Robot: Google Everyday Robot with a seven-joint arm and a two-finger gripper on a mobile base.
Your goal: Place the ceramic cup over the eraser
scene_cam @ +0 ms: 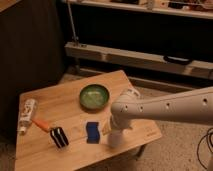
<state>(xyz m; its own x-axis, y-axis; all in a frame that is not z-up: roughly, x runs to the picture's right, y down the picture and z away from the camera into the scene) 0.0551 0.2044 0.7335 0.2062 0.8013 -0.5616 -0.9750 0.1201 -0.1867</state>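
Note:
The eraser (58,137), a small black block with white stripes, lies near the table's front left. The ceramic cup (114,140) shows as a small whitish tapered shape on the table right of the blue pad, partly covered from above. My gripper (114,133) points straight down onto the cup from the white arm that reaches in from the right. It stands open above the cup. The cup rests on the wood more than two hands' widths right of the eraser, with the blue pad between them.
A green round bowl (94,96) sits at the table's (60,97) middle back. A blue wavy-edged pad (92,132) lies beside the cup. An orange stick (41,124) and a white bottle (26,115) lie at the left edge. A shelf unit stands behind.

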